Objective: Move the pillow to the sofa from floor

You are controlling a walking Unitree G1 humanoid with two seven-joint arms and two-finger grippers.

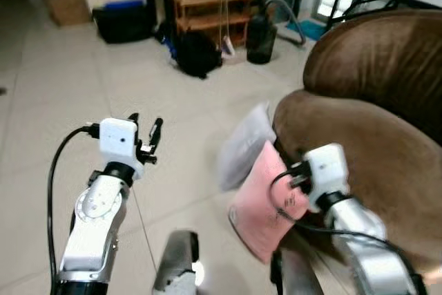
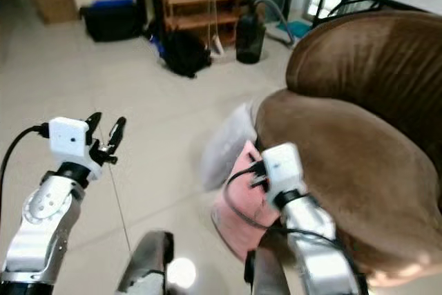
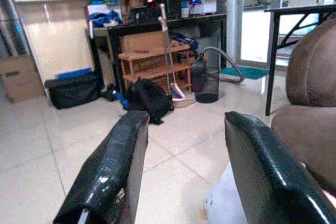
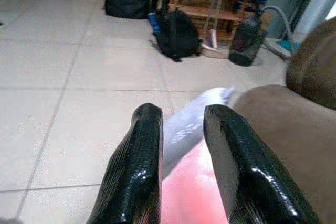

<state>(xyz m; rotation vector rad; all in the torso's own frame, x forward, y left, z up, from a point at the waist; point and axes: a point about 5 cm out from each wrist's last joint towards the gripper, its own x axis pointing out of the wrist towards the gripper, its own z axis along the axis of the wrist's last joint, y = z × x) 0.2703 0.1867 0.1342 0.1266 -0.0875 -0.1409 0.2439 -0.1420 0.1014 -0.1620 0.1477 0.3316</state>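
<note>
The pink pillow (image 1: 266,202) stands on edge on the tiled floor (image 1: 83,94), leaning against the front of the brown sofa (image 1: 359,136) at its left end, with a white pillow (image 1: 242,146) just behind it, also against the sofa. The right gripper (image 4: 181,145) is low and close over the pink pillow, its two black fingers (image 4: 139,166) apart with pink fabric showing in the gap between them; whether they touch it cannot be told. The left gripper (image 1: 146,129) is raised over bare floor, well apart from both pillows, fingers spread and holding nothing. Across the room, by the far wall, stand a wooden shelf (image 1: 210,15), a black backpack (image 1: 197,53) and a dark canister vacuum (image 1: 261,36)
</note>
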